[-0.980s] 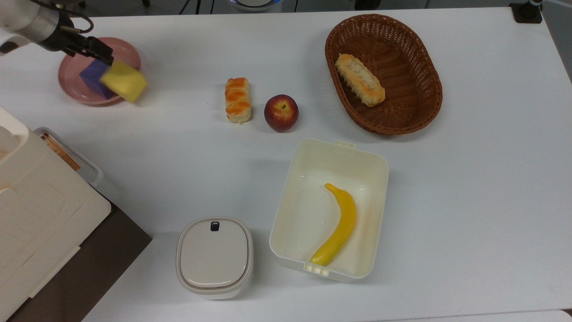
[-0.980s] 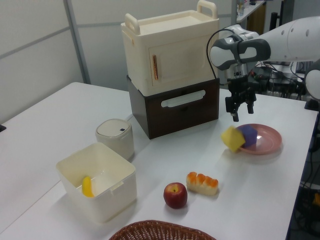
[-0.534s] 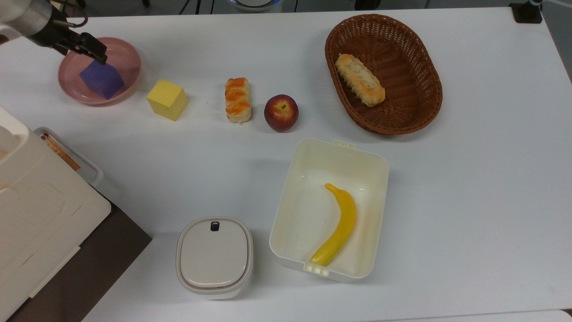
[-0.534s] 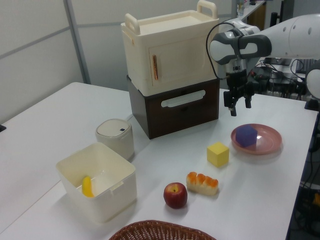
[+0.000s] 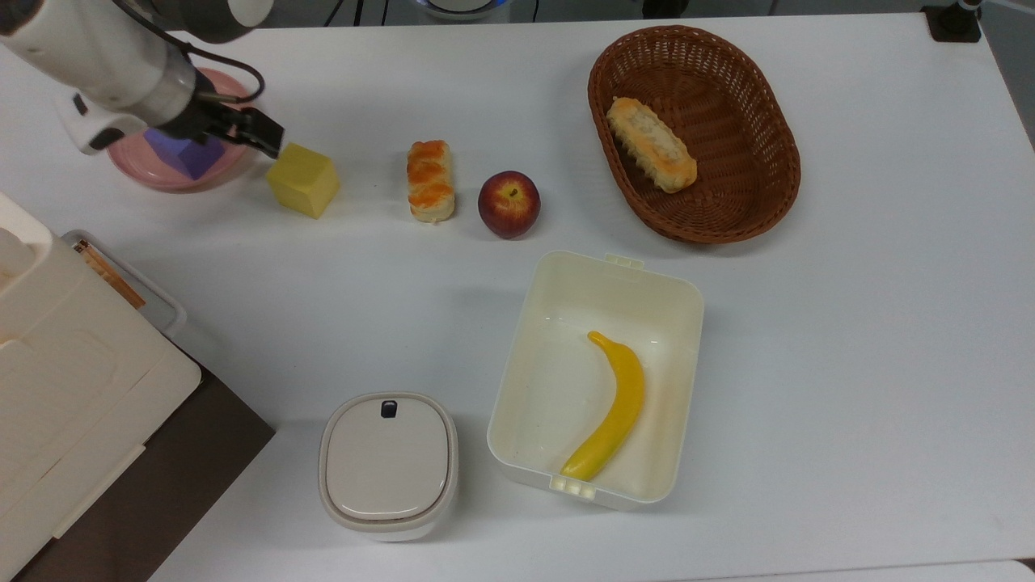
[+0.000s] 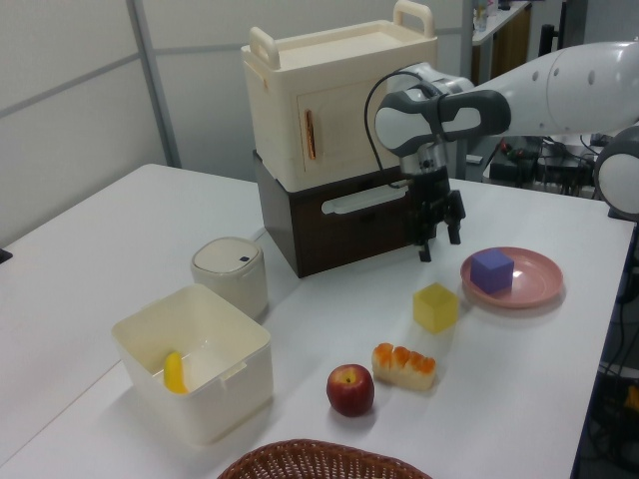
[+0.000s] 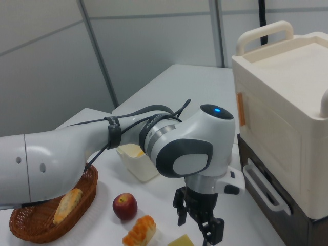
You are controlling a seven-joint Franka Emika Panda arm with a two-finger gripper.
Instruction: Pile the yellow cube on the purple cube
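The yellow cube (image 5: 303, 179) (image 6: 435, 306) rests on the white table between the pink plate (image 5: 230, 160) (image 6: 529, 289) and a glazed pastry; its top corner also shows in the right view (image 7: 182, 241). On the plate sits the purple cube (image 5: 190, 153) (image 6: 491, 270), half covered by my arm in the top view. My gripper (image 5: 263, 136) (image 6: 439, 238) (image 7: 200, 228) hangs open and empty, just above the yellow cube's plate-side edge, touching neither cube.
To the top view's right of the yellow cube lie the pastry (image 5: 429, 179) and a red apple (image 5: 509, 204). A wicker basket (image 5: 760, 121) holds bread. A cream box (image 5: 566, 291) holds a banana (image 5: 612, 404). A lidded white pot (image 5: 388, 465) and a cream cabinet (image 6: 339, 95) stand nearby.
A second ago the yellow cube was tumbling off the purple cube at the plate's edge; it then settled on the table. My gripper has moved from over the plate to above the yellow cube.
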